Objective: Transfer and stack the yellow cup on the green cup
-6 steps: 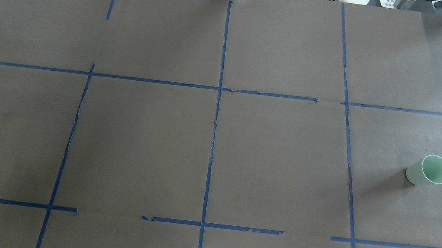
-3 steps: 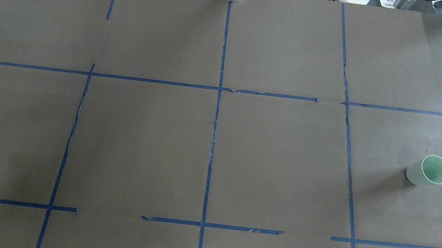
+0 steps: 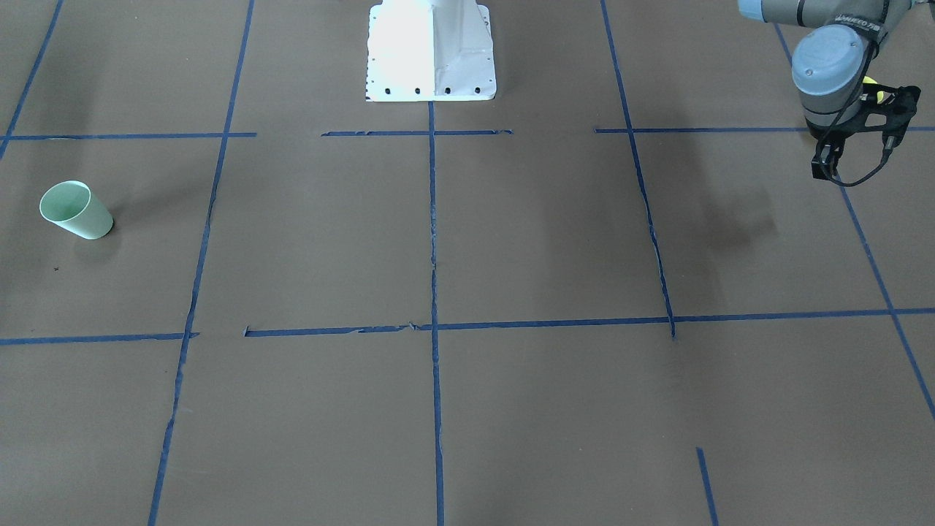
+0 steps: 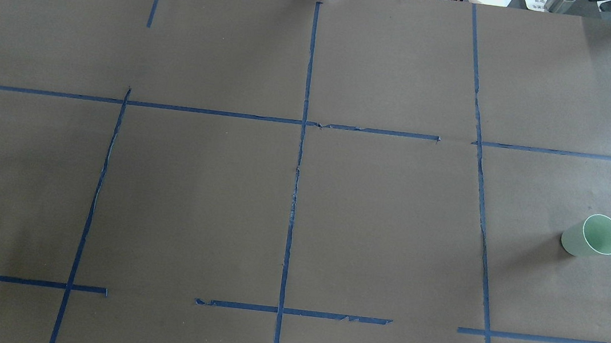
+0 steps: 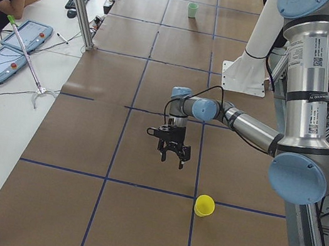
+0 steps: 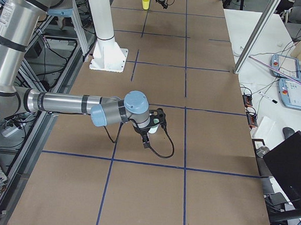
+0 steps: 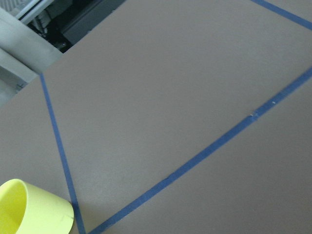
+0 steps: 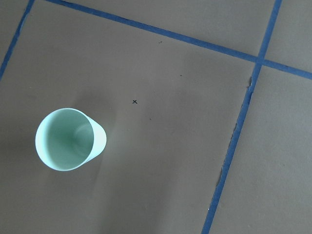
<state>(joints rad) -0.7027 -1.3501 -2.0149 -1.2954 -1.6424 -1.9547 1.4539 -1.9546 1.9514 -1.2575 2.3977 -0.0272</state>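
Front view: the green cup (image 3: 75, 210) stands upright on the brown worktop (image 3: 511, 241) at the robot's right end. The left arm (image 3: 833, 66) hangs over the opposite end.

Overhead: the green cup alone shows.

Left side view: the left gripper (image 5: 172, 157) hovers near the upright yellow cup (image 5: 204, 205), apart from it (released or clenched, I cannot tell).

Right side view: the right gripper (image 6: 152, 125) hangs over the green cup (state unclear too).

Wrist views: the left shows the yellow cup at its corner. The right looks down into the green cup.
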